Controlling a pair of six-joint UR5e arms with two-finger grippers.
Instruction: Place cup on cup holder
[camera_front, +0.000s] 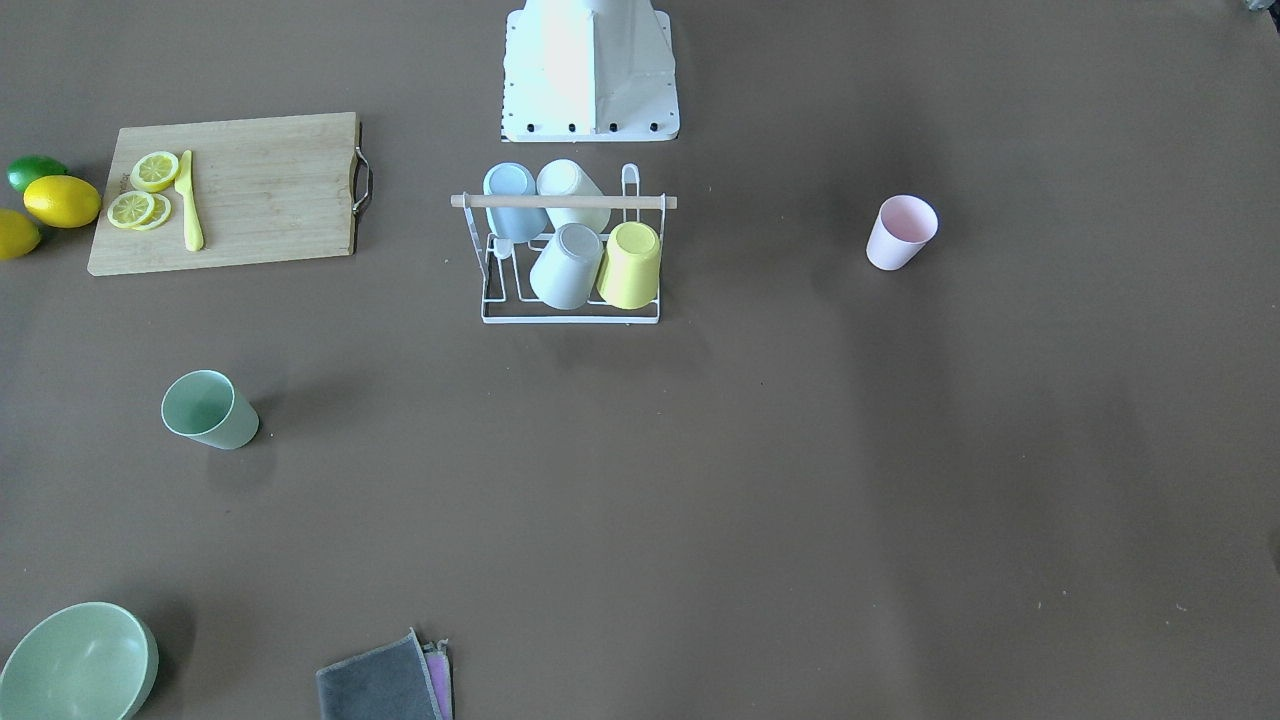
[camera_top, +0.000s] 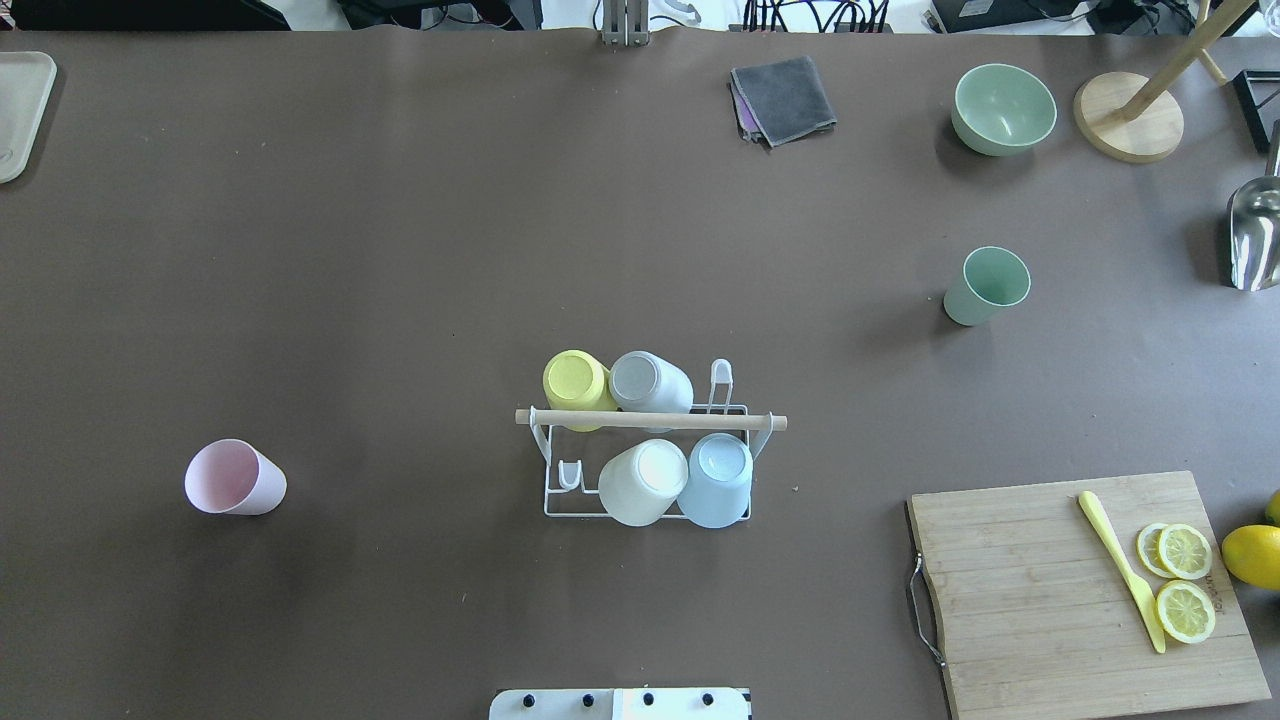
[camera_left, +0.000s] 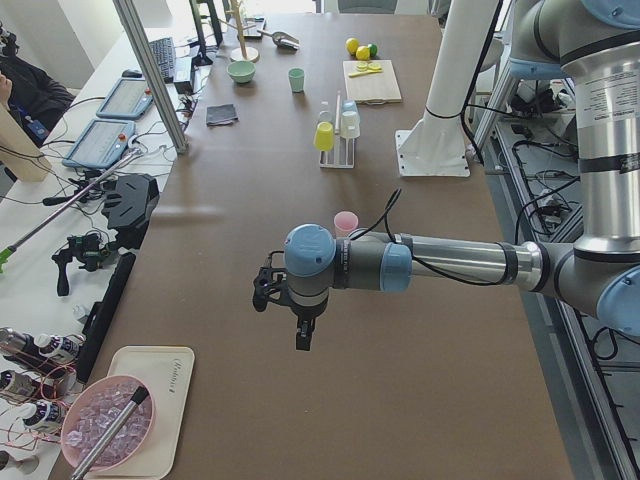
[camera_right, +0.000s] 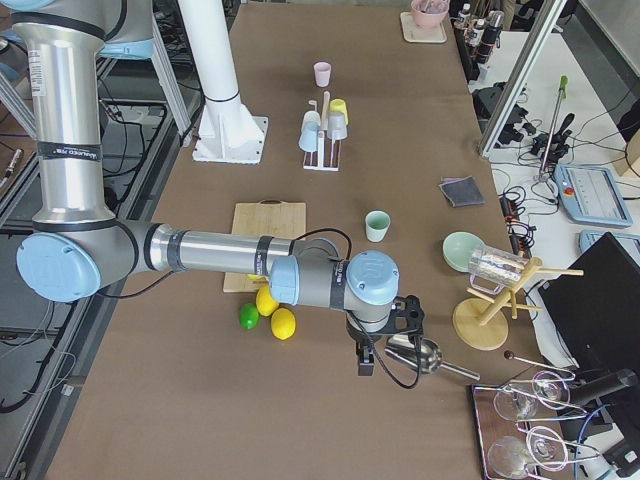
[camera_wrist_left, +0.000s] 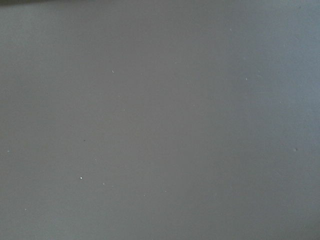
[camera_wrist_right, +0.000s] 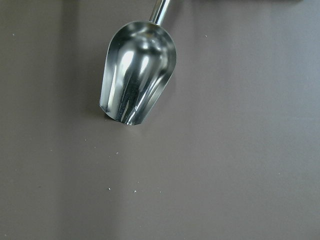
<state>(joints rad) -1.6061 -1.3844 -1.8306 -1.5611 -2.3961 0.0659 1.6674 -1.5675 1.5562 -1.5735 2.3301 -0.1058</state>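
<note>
Progress looks to be at the very start: no cup is in either gripper, and both arms hang well away from the cup holder (camera_top: 650, 420), which sits in the middle of the table (camera_top: 640, 200), just in front of the robot's base. Four cups are hung upside down on it: a yellow cup (camera_top: 575, 385) and a grey cup (camera_top: 648, 382) on the far row, a white cup (camera_top: 642, 482) and a blue cup (camera_top: 718, 480) on the near row. Two prongs (camera_top: 720, 378) stand bare, one at the right end of the far row and one at the left end of the near row. Two cups stand loose and upright on the table, each well apart from the holder: a pink cup (camera_top: 235, 480) to the left and a green cup (camera_top: 985, 285) to the far right. Either could be the one meant, and I cannot tell which. The left gripper (camera_left: 303, 340) hovers over bare table near the left end, the pink cup beyond it. The right gripper (camera_right: 365, 358) hangs near the right end, above a metal scoop (camera_wrist_right: 137, 80). Both show only in the side views, so I cannot tell how their jaws stand. Everything is left to do: reach a cup, grasp it, turn it over and set it on a free prong.
</note>
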